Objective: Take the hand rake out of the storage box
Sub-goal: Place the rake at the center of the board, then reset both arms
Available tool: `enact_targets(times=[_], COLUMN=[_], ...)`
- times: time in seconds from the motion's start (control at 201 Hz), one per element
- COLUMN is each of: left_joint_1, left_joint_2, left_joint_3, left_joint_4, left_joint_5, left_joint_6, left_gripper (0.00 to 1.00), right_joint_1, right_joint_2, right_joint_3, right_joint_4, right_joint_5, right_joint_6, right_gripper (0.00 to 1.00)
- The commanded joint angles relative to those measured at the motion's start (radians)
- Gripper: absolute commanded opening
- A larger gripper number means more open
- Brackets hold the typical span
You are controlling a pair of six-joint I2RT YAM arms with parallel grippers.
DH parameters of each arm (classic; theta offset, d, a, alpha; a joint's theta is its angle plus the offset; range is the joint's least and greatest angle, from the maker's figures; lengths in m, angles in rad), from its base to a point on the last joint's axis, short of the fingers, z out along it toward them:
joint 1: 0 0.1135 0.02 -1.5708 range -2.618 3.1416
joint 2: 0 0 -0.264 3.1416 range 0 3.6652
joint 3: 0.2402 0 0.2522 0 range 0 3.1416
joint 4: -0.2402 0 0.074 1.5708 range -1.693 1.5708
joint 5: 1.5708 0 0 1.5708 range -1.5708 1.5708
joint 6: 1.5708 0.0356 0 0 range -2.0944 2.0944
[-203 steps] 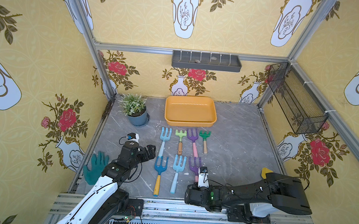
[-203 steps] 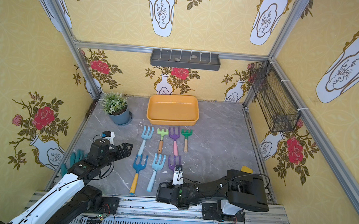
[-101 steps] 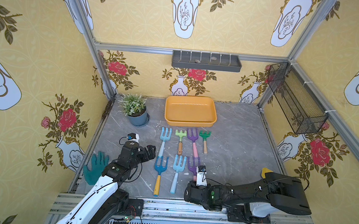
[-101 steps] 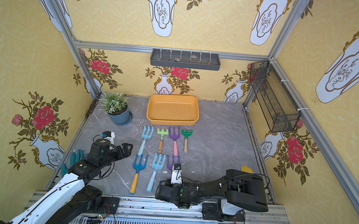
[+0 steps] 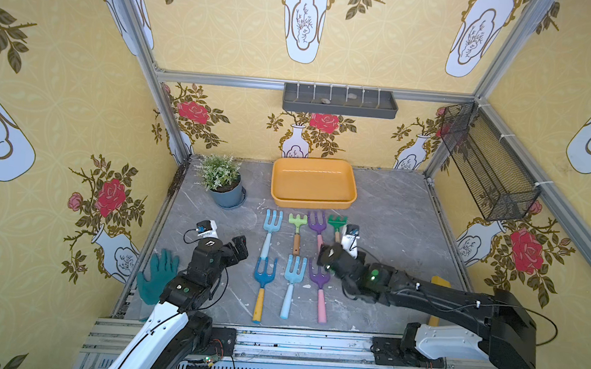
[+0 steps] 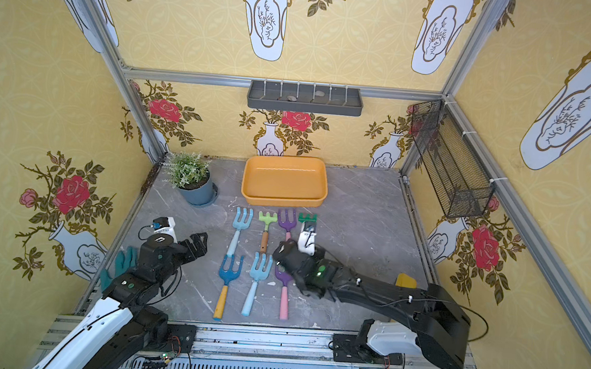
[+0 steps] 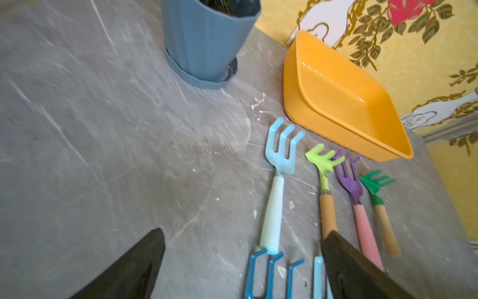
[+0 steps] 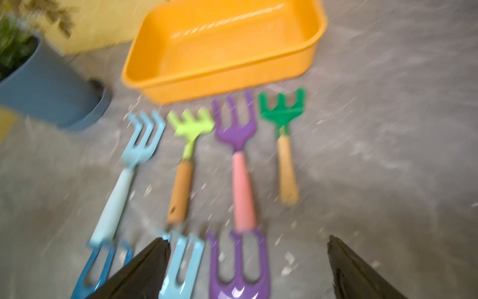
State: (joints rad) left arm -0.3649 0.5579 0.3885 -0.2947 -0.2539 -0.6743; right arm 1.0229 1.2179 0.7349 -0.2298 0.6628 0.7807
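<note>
On the grey marbled tabletop [image 5: 392, 218], the shallow orange-yellow plastic storage box [image 5: 312, 204] is empty. The nearer purple, pink-handled hand rake [image 5: 320, 292] lies outside it, handle toward the robot, just below the wide-spread right gripper [image 5: 329, 257]. The left gripper [image 5: 240, 247], also wide, is farther away.

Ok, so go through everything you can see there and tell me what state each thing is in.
Storage box: upright, empty.
Hand rakes: seven, flat on the table in two rows, none held.
Left gripper: open, holding nothing.
Right gripper: open, holding nothing.
Potted plant: upright.
Glove: lying flat at the table's edge.
Divided tray: on the back wall, holds two pebbles.
</note>
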Motion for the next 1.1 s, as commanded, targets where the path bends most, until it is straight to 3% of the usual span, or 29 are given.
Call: enact_targets(times=[0.0,0.09,0.204,0.249,0.294,0.368,0.413,0.443,0.478,0.523,0.568,0.647,0.732,0.797,0.851,0.911,0.951,1.001,1.041,1.09], left_joint_1=[0.002,0.019,0.100,0.132,0.180,0.215,0.231,0.269,0.299,0.337,0.341,0.345,0.380,0.381,0.381,0.381,0.381,0.383,0.380,0.380], left_joint_2=[0.026,0.165,0.316,0.345,0.370,0.382,0.390,0.406,0.378,0.328,0.319,0.292,0.358,0.410,0.492,0.570,0.610,0.687,0.752,0.709], left_joint_3=[0.004,-0.051,-0.013,-0.017,-0.011,-0.036,-0.103,-0.154,-0.149,-0.166,-0.200,-0.210,-0.268,-0.218,-0.217,-0.233,-0.230,-0.243,-0.274,-0.279], left_joint_4=[0.130,0.402,0.517,0.580,0.616,0.700,0.845,0.968,0.890,0.867,0.938,0.887,1.022,0.970,1.055,1.147,1.155,1.229,1.381,1.311], left_joint_5=[-0.198,-0.213,-0.146,-0.113,-0.060,-0.076,-0.088,-0.095,-0.103,-0.004,-0.014,-0.019,0.011,0.056,0.086,0.143,0.168,0.273,0.299,0.356], left_joint_6=[0.204,0.372,0.380,0.382,0.396,0.521,0.627,0.648,0.595,0.593,0.598,0.610,0.591,0.623,0.646,0.672,0.674,0.717,0.745,0.765], left_gripper=[1.00,1.00,1.00,1.00,1.00,1.00,1.00,1.00,1.00,1.00,1.00,1.00,1.00,1.00,1.00,1.00,1.00,1.00,1.00,1.00], right_joint_1=[-0.278,-0.559,-0.839,-0.895,-0.928,-0.940,-0.965,-1.030,-1.074,-1.116,-1.145,-1.157,-1.156,-1.142,-1.108,-1.067,-1.020,-1.008,-1.040,-1.136], right_joint_2=[-0.115,-0.173,-0.101,-0.042,-0.002,0.029,0.029,0.018,0.018,0.026,0.035,-0.021,-0.120,-0.141,-0.108,-0.026,-0.011,0.045,0.092,0.189], right_joint_3=[-0.129,-0.238,-0.306,-0.322,-0.280,-0.290,-0.343,-0.348,-0.373,-0.401,-0.443,-0.482,-0.474,-0.480,-0.513,-0.567,-0.515,-0.540,-0.566,-0.564], right_joint_4=[0.271,0.448,0.599,0.668,0.613,0.672,0.791,0.781,0.847,0.924,1.035,1.049,0.871,0.812,0.863,1.061,0.952,1.081,1.168,1.266], right_joint_5=[-0.155,-0.325,-0.520,-0.586,-0.632,-0.586,-0.514,-0.585,-0.633,-0.673,-0.744,-0.842,-0.790,-0.695,-0.646,-0.658,-0.602,-0.560,-0.599,-0.695], right_joint_6=[-0.347,-0.428,-0.556,-0.586,-0.584,-0.620,-0.578,-0.543,-0.514,-0.484,-0.481,-0.514,-0.538,-0.593,-0.622,-0.700,-0.720,-0.753,-0.732,-0.672], right_gripper=[0.98,0.98,0.97,0.97,0.97,0.97,0.97,0.97,0.98,0.97,0.97,0.98,0.97,0.98,0.98,0.97,0.98,0.98,0.97,0.97])
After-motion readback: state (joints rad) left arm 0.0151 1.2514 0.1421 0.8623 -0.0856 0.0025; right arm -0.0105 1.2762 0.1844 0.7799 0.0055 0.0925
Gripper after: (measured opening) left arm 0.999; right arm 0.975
